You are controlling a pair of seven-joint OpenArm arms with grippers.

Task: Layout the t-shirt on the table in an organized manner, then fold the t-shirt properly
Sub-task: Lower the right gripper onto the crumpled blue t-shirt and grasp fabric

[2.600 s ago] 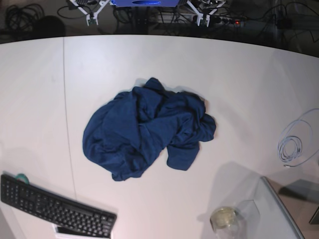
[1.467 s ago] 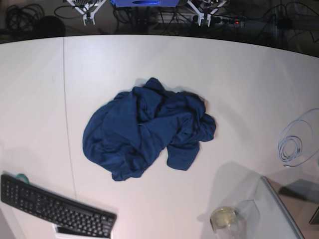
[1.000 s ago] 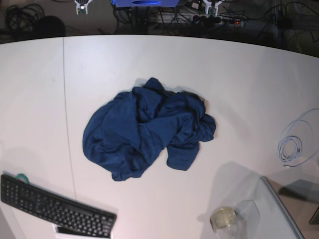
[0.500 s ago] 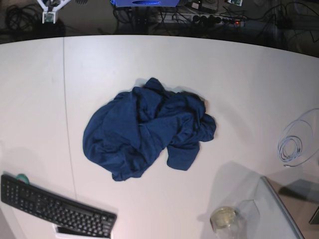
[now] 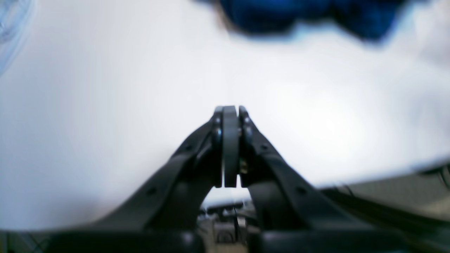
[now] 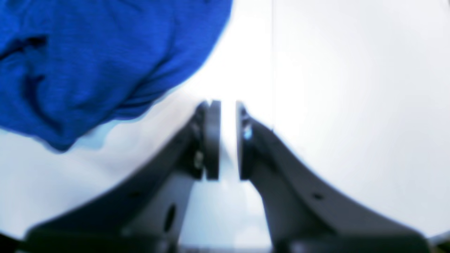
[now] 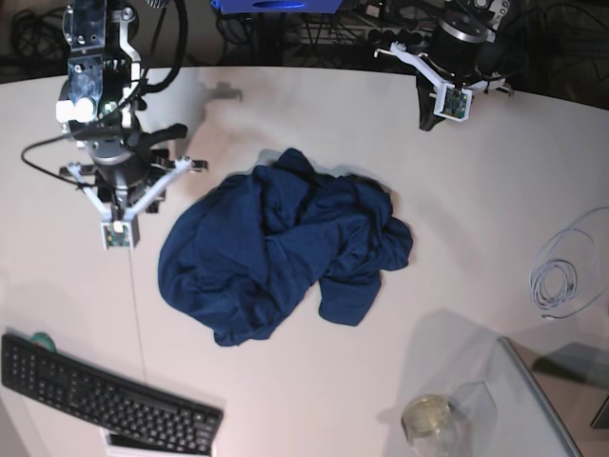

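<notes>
The white table [image 7: 314, 381] carries the t-shirt [image 7: 276, 252], a crumpled navy heap at its middle. The right gripper [image 7: 119, 231] hangs over the table just left of the heap, clear of the cloth, jaws parted by a narrow gap and empty. The left gripper [image 7: 444, 112] sits at the far edge, right of the heap and well apart from it, jaws pressed together on nothing.
</notes>
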